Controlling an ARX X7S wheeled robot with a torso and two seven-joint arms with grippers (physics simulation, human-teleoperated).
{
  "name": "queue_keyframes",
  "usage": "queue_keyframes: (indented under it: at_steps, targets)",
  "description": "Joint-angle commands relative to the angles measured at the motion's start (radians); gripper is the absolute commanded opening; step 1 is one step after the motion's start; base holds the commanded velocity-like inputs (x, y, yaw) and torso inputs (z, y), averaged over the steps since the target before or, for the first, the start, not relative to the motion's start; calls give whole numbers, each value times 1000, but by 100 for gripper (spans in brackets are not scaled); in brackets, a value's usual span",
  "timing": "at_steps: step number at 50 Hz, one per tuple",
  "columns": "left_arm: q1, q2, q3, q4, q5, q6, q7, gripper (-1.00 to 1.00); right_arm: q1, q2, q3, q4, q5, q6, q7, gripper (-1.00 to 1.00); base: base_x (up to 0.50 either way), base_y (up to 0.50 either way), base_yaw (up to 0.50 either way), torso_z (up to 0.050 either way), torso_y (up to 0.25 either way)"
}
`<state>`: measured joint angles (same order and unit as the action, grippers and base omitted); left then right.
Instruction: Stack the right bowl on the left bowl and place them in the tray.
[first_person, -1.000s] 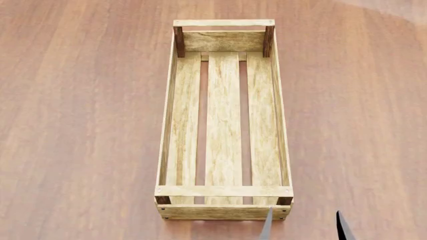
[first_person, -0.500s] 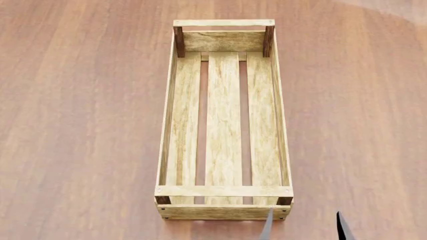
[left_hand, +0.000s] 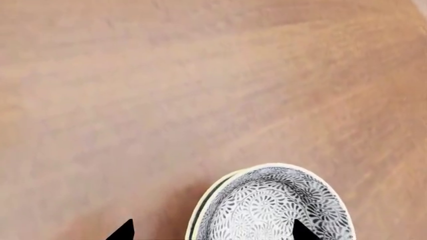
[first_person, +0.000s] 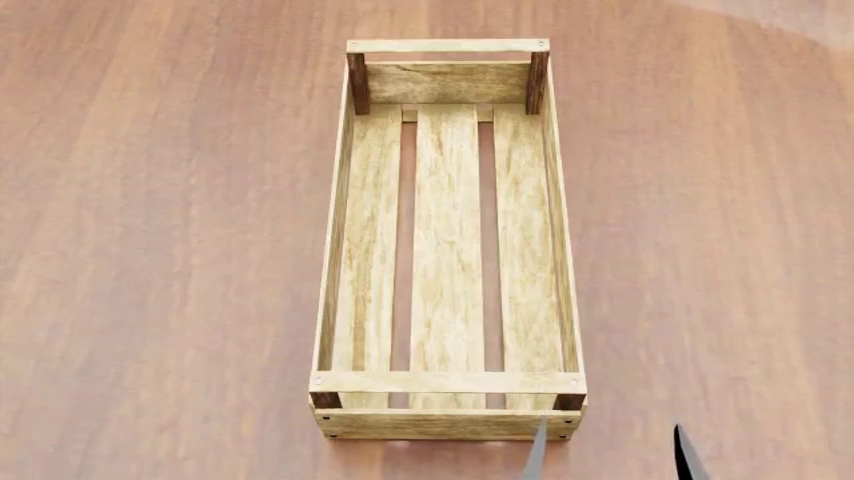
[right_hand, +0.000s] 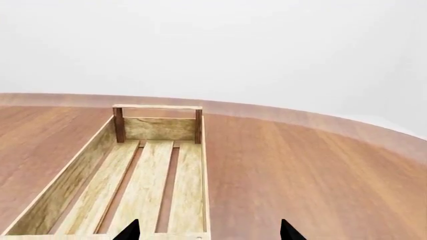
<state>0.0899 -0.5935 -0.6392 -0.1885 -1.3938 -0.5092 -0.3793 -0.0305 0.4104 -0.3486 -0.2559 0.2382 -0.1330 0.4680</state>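
Observation:
The tray (first_person: 449, 381), a long light-wood crate with three floor slats, lies lengthwise in the middle of the head view with nothing in it. No bowl shows in the head view. The left wrist view shows two nested bowls, one with a grey-white flower pattern inside another with a cream rim, standing on the wooden table. My left gripper (left_hand: 213, 232) is open above them, one fingertip outside the rim and the other over the inside. My right gripper (first_person: 609, 455) is open and holds nothing, just in front of the tray's near right corner (right_hand: 193, 237).
The brown wooden table (first_person: 160, 250) stretches on both sides of the tray. Its curved far edge (right_hand: 320, 120) shows in the right wrist view against a plain white background.

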Motion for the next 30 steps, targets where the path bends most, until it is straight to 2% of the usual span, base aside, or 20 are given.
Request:
queue_keyframes:
  at_steps: [1,30]
  targets:
    - [-3,18,-6,-5,43,-8,28,100,-2,-17,19,-5,-19,5,-21,100,0,0,0,0,0]
    - [-9,27,46,-9,143,47,53,100,-1,-14,12,3,-17,1,-20,100,0,0,0,0,0]
